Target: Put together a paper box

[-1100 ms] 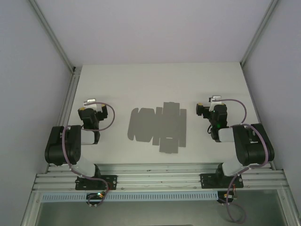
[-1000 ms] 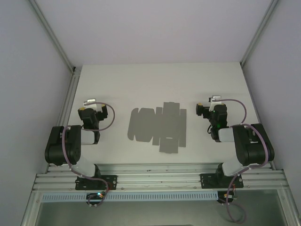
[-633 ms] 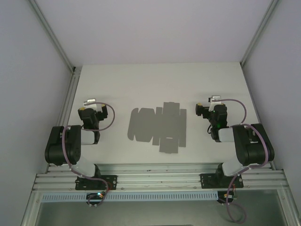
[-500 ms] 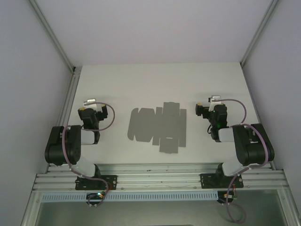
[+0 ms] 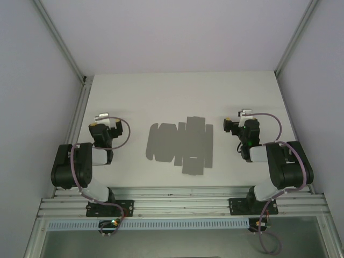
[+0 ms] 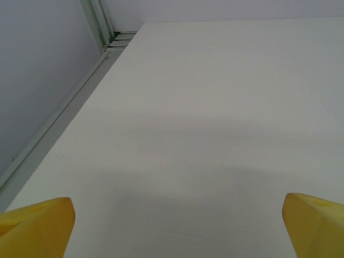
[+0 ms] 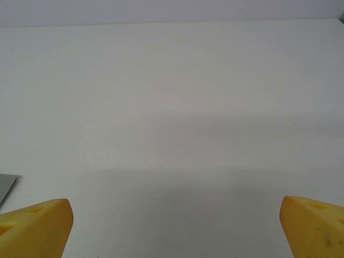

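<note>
Arms folded; left claw [image 6: 177,230], right claw [image 7: 175,230] both gaping wide.

In the right wrist view the picture's left edge cuts the paper box [image 7: 5,184] down to a grey corner

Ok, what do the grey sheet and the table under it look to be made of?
The paper box: probably thin matte grey card; it lies dead flat, its outline cut into flaps and tabs. The table: a smooth matte white board, possibly laminate or painted; it looks even, with no grain or glare.
</note>
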